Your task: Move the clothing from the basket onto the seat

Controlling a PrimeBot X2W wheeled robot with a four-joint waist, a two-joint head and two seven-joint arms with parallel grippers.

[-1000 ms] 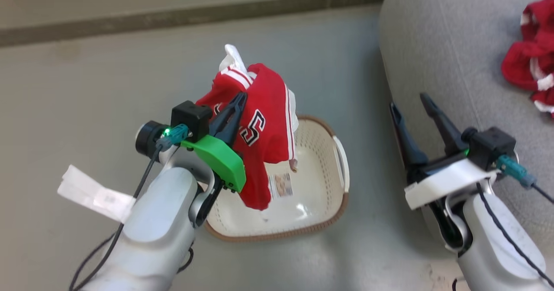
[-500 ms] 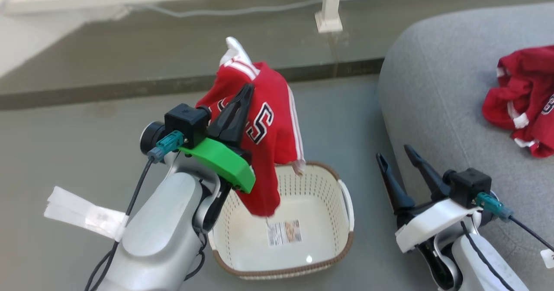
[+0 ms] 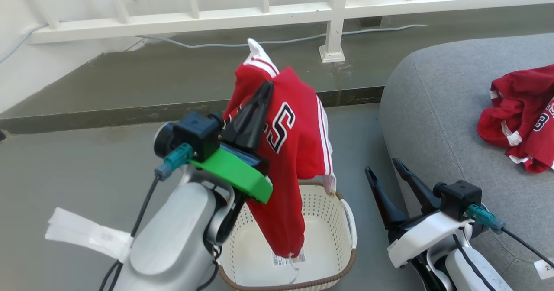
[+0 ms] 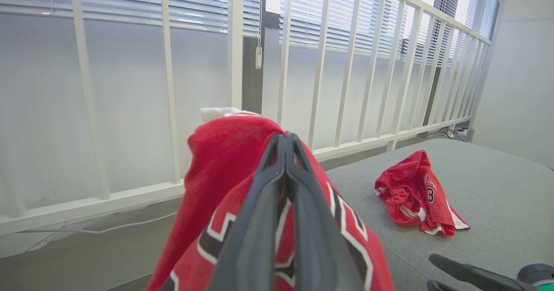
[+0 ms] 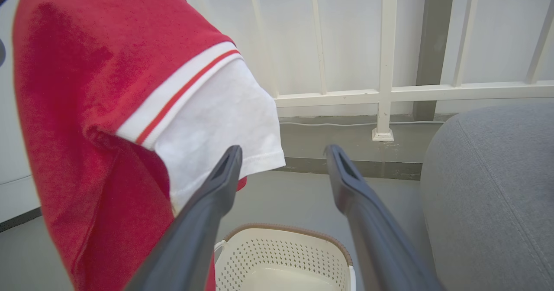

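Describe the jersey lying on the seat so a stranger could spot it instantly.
Start at the big grey seat on the right. On its cushion lies a crumpled red jersey with white trim. Unlike the other red jersey, which hangs from the left gripper above the cream basket, this one rests loose, touched by nothing.

The held jersey [image 3: 298, 152] hung in front of the basket [image 3: 322, 204], hiding much of its floor. Of the label sticker [image 3: 283, 260] only a lower strip showed, its print too small to read. The left arm [image 3: 173, 239] hid the basket's left side. The other jersey [image 3: 519, 118] and the seat [image 3: 437, 122] were cut by the head view's right edge. In the left wrist view the fingers of the left tool [image 4: 285, 136] covered part of the held jersey's lettering.
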